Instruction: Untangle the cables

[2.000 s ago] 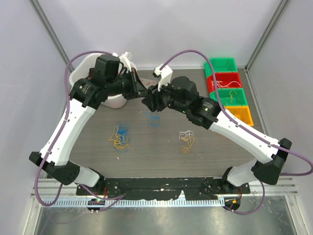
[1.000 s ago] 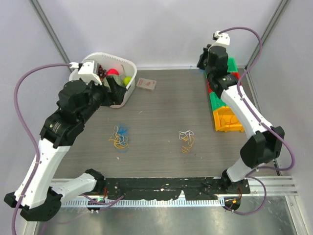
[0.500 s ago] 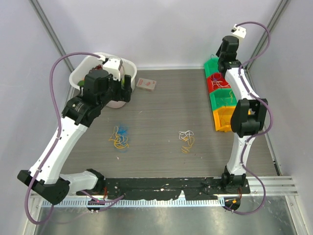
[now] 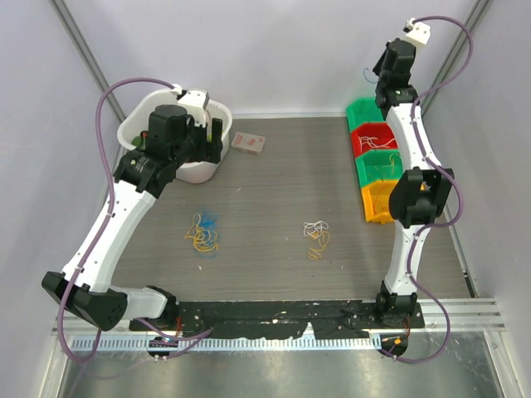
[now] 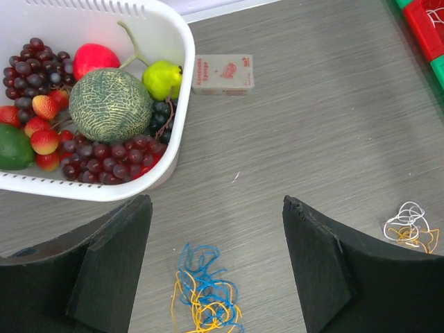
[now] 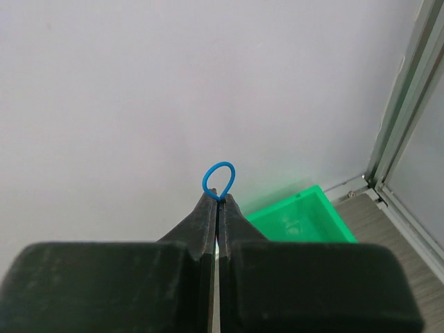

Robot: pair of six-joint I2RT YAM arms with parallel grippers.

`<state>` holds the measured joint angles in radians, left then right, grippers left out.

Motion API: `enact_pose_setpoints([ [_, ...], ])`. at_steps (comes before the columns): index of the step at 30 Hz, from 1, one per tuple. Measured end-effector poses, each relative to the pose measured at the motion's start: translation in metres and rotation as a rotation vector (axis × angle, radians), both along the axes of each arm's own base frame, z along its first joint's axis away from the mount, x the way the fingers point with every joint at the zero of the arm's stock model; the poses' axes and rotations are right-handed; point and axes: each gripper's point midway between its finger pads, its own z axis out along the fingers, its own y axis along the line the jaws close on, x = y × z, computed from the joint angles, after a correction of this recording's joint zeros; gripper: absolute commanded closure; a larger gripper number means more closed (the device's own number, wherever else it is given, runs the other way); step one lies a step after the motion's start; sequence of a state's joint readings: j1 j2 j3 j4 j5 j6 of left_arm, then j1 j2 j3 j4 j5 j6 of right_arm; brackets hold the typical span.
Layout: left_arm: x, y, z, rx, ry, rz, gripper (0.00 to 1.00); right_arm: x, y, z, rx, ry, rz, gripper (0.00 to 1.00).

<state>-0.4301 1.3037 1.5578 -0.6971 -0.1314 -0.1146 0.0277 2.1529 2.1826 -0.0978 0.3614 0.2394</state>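
I count two tangles of thin curly cords: one blue-and-yellow tangle (image 5: 205, 295) below my left claw (image 5: 216, 205), one white-and-yellow tangle (image 5: 411, 225) off to its right; one blue cord loop (image 6: 219, 177) pinched in my right claw (image 6: 218, 200); four open plastic bins: far green bin (image 4: 355, 112), red bin (image 4: 358, 141), near green bin (image 4: 369, 171), orange bin (image 4: 377, 207); one white slotted plastic basket (image 5: 177, 41); one small cardboard box (image 5: 223, 74) ahead of my left claw.
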Motion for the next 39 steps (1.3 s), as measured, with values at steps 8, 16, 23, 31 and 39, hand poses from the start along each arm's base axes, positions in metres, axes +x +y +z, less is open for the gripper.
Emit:
enact_pose_setpoints([
  [8, 0.002, -0.001, -0.001, -0.007, 0.004, -0.009, 0.20, 0.000, -0.001, 0.018, 0.006, -0.044, -0.014, 0.99],
  [16, 0.004, 0.005, -0.001, -0.007, 0.004, 0.007, 0.19, 0.025, -0.009, -0.036, 0.014, 0.013, -0.045, 0.99],
  [23, 0.006, 0.009, -0.001, -0.007, 0.004, 0.018, 0.19, 0.036, -0.019, -0.088, 0.049, 0.081, -0.076, 0.99],
  [31, 0.005, 0.011, -0.003, 0.000, 0.005, 0.018, 0.19, 0.044, -0.054, -0.099, 0.066, 0.024, -0.149, 0.99],
  [39, 0.003, 0.018, -0.005, 0.007, 0.006, 0.029, 0.19, 0.051, -0.070, -0.189, 0.050, 0.162, -0.193, 0.96],
])
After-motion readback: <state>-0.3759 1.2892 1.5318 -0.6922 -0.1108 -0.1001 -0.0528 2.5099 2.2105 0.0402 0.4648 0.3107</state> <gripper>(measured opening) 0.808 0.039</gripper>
